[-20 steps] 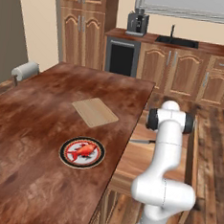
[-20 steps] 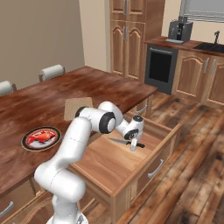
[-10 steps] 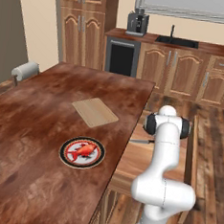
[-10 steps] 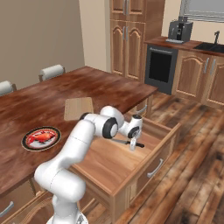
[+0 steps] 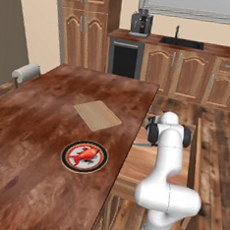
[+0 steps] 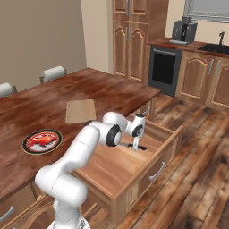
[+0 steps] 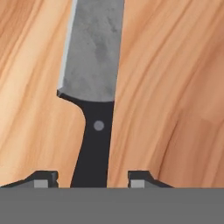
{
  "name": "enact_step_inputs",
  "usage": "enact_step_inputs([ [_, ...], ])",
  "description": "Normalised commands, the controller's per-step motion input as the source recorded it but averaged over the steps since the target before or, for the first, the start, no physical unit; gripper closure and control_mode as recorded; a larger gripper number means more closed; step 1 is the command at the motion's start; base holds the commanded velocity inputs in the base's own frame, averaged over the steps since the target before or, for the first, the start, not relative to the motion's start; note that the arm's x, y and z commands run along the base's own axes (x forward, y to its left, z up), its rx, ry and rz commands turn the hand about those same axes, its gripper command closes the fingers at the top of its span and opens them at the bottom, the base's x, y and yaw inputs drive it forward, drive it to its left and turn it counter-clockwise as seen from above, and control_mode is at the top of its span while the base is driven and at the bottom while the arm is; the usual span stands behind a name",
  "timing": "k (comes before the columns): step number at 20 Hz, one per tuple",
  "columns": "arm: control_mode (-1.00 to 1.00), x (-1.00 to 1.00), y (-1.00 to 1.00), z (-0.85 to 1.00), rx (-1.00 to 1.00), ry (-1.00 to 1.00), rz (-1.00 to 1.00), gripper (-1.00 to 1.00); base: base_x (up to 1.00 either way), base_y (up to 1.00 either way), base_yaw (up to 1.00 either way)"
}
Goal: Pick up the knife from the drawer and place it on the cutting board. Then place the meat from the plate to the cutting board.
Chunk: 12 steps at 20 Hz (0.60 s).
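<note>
Claw (image 7: 89,181) straddles the knife (image 7: 91,96) handle, jaws apart, grip unclear.

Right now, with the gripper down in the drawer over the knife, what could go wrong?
1. In the hand view the fingertips straddle the knife handle with gaps on both sides; lifting before they touch would probably leave it in the drawer.
2. The handle sits nearer the left tip, so closing may nudge or twist the knife.
3. The gripper works low inside the drawer; a sideways exit could clip its wall on the way to the cutting board.
</note>
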Motion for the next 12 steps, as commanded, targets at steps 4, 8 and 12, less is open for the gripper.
enact_step_inputs([
  [4, -1.00, -0.13, -0.02, -0.62, 0.00, -0.01, 0.02, 1.00, 0.00, 0.00, 0.00],
  [8, -1.00, -0.40, -0.02, -0.49, 0.03, -0.20, 0.00, 1.00, 0.00, 0.00, 0.00],
  [12, -1.00, -0.63, 0.00, -0.43, 0.02, -0.34, 0.00, 1.00, 0.00, 0.00, 0.00],
])
